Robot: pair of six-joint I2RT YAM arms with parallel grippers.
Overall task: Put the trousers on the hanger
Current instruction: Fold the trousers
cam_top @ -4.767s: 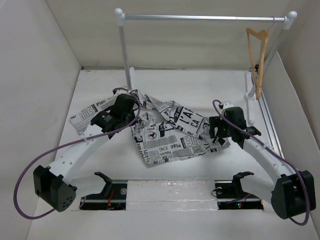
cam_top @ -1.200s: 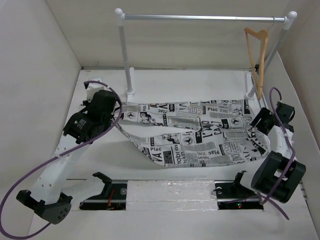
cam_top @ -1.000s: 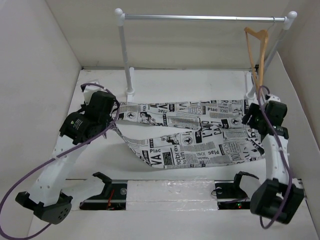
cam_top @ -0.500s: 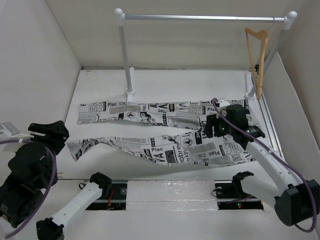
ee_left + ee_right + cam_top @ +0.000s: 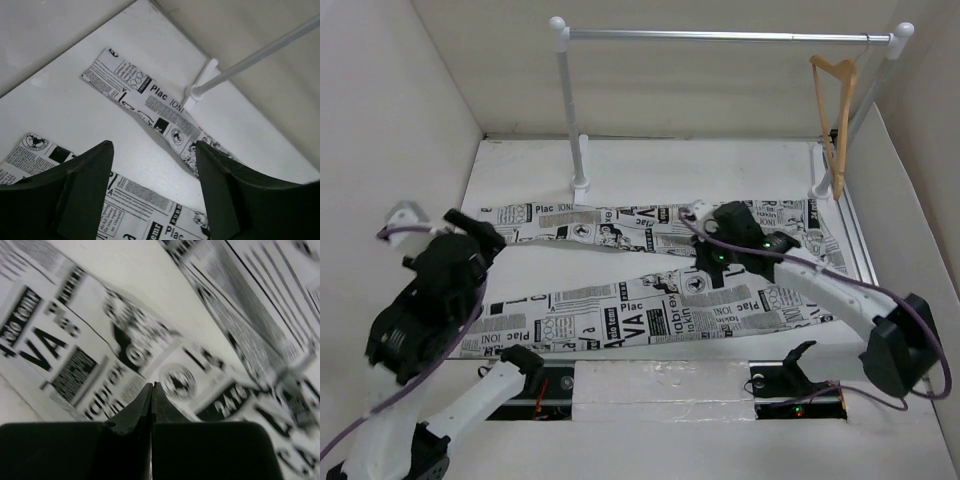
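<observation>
**Trousers and hanger, seen from above and from both wrists.** The trousers (image 5: pixel 650 310) lie flat on the white table (image 5: pixel 670 170). The waist is at the right, and the two legs run leftward and spread apart, with bare table between them. The hanger (image 5: pixel 822 115) hangs by its hook at the right end of the silver rail (image 5: pixel 720 35), well apart from the garment. The right gripper (image 5: pixel 151 386) is low over the cloth where the legs meet. Its fingers are pressed together, and whether a fold is caught cannot be told. The left gripper (image 5: pixel 152 150) is raised above the legs' left ends, with its fingers spread wide and nothing between them.
</observation>
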